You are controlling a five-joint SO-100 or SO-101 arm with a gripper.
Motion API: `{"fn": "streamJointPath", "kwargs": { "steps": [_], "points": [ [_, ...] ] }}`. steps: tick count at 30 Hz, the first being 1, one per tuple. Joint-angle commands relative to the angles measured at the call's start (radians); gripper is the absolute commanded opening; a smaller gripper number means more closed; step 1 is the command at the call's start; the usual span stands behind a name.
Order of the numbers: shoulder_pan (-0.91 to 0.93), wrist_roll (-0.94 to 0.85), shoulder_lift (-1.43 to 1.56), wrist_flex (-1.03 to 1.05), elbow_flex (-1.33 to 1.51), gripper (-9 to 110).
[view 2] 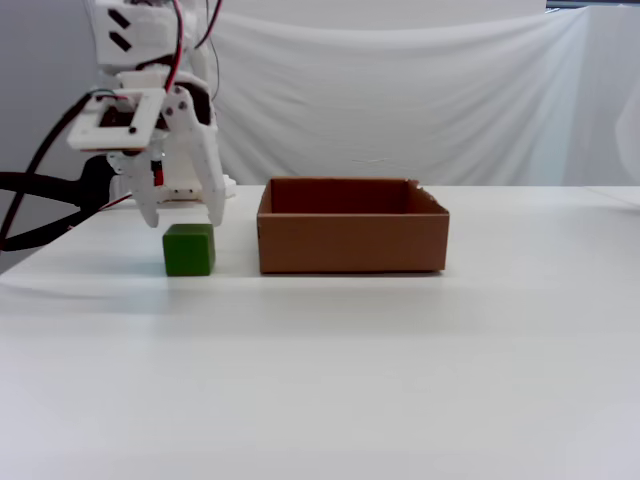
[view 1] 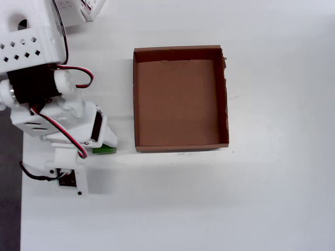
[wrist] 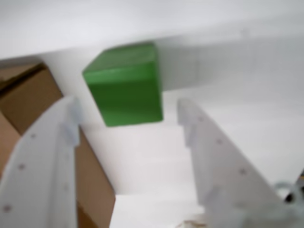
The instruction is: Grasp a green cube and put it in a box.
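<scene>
The green cube (view 2: 188, 250) sits on the white table just left of the box (view 2: 350, 242) in the fixed view. My gripper (view 2: 182, 220) hangs right above the cube, open, its white fingertips a little over the cube's top corners and not touching it. In the wrist view the cube (wrist: 126, 85) lies ahead between the two spread fingers (wrist: 57, 142), with the box's brown wall (wrist: 28, 95) at the left. In the overhead view the arm covers most of the cube (view 1: 104, 150); the box (view 1: 135, 104) is empty.
The arm's white base and red and black cables (view 1: 73, 78) fill the upper left of the overhead view. The table's left edge (view 1: 10, 198) runs close to the arm. A white cloth (view 2: 400, 90) hangs behind the table.
</scene>
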Motion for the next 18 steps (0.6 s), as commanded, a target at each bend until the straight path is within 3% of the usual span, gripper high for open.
{"fn": "streamJointPath", "kwargs": {
  "steps": [1, 18],
  "points": [
    [-0.018, -0.006, -0.008, -0.003, -0.061, 26],
    [-0.035, -0.005, -0.072, 0.000, -0.071, 25]
  ]
}}
